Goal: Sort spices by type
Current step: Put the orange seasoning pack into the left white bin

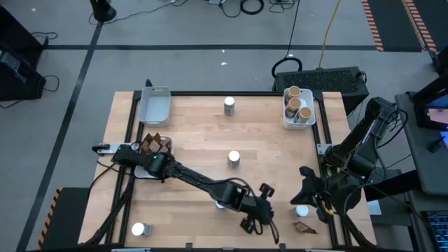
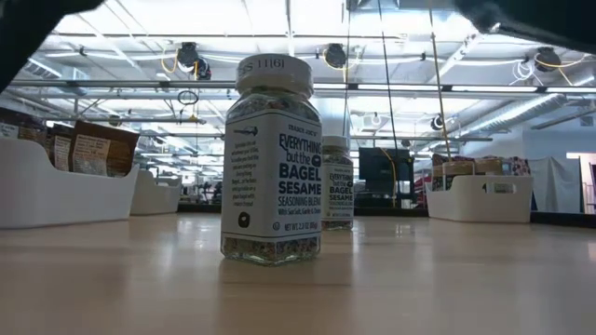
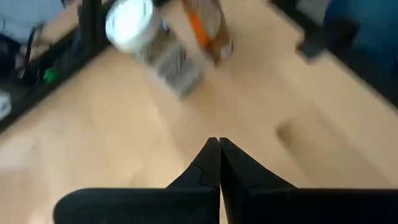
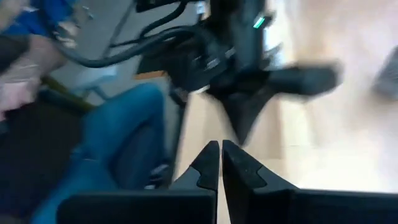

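White-lidded spice jars stand scattered on the wooden table (image 1: pixel 203 140): one toward the near edge, labelled as a bagel sesame seasoning blend in the low view, where it fills the foreground (image 2: pixel 272 160); a second at the middle, seen behind it from table height (image 2: pixel 337 183); a third toward the far edge; a fourth at the near left corner (image 1: pixel 138 229); and a fifth at the near right (image 1: pixel 302 211), with a small brown crinkled packet (image 1: pixel 304 227) lying just beside it. Cork-topped jars (image 1: pixel 298 105) fill the white tray at the far right (image 1: pixel 289 120), more brown packets (image 1: pixel 155 145) sit in a tray at the left edge, and a further white tray at the far left (image 1: pixel 155 106) shows only its bare floor. The left gripper (image 1: pixel 257 217) reaches across the near edge of the table toward the near-right jar and packet, its fingers pressed together and holding nothing (its wrist camera shows the white-lidded jar (image 3: pixel 149 37) and the packet (image 3: pixel 208 28) ahead of its tips (image 3: pixel 219 149)). The right gripper (image 1: pixel 304 190) hangs over the table's near right side, close to the same jar, its jaws likewise closed tight and empty. Blue-clad legs of a person (image 4: pixel 118 137) appear beyond the table in the right wrist view.
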Tool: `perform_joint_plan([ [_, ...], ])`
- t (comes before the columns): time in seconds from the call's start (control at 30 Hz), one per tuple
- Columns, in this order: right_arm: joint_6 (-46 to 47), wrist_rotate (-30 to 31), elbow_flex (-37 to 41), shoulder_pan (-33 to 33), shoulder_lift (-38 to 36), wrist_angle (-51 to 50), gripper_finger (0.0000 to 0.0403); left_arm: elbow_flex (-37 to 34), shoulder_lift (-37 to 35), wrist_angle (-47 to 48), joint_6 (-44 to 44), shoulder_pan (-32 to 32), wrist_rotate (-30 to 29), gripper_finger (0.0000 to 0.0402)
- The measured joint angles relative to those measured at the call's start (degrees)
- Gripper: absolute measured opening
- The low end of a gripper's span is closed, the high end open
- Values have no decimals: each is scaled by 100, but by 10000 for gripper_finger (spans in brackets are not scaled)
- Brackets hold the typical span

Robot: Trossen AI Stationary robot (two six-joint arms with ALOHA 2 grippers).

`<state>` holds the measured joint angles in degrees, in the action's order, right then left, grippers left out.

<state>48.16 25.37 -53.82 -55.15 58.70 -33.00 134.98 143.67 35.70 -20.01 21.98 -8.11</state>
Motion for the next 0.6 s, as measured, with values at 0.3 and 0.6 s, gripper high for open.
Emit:
perform_joint_plan([
  [0.3,964,-1133,-2,-21,617,925,0,0,-697,1983,440,50,-675,1],
  [0.6,1720,-2103,-937,-134,1607,412,0,-35,-1250,3284,1065,54,-1101,0],
])
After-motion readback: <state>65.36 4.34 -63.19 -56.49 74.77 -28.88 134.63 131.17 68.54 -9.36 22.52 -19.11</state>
